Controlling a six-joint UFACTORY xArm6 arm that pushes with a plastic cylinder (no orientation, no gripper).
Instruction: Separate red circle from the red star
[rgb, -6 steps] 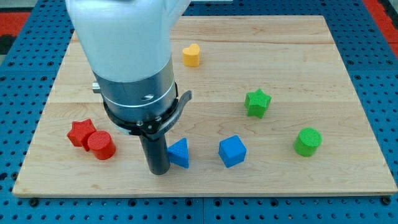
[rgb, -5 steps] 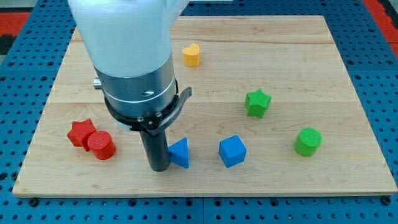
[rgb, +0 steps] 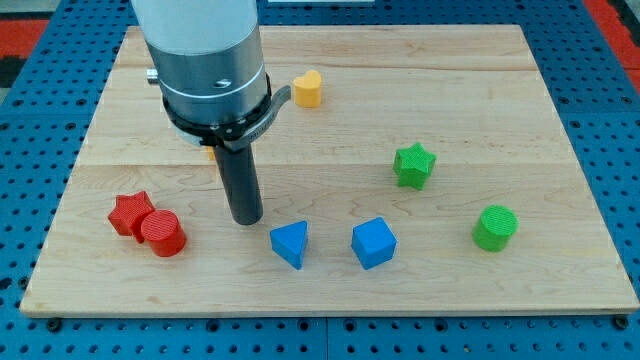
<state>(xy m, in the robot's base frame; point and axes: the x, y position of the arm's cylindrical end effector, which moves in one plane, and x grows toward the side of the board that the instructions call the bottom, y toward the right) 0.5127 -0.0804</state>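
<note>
The red circle (rgb: 162, 233) sits near the board's left edge, touching the red star (rgb: 130, 213), which lies just up and to its left. My tip (rgb: 245, 220) rests on the board to the right of the red circle, a clear gap away. It is also up and to the left of the blue triangle (rgb: 290, 244), not touching it.
A blue cube (rgb: 374, 242) lies right of the blue triangle. A green star (rgb: 414, 165) and a green circle (rgb: 495, 227) are on the right. A yellow heart (rgb: 308, 88) sits near the top. A small yellow bit (rgb: 209, 152) peeks from behind the arm.
My tip has moved toward the view's top and slightly left, away from the blue triangle it stood beside. The blue triangle has turned slightly; the other blocks have not visibly moved.
</note>
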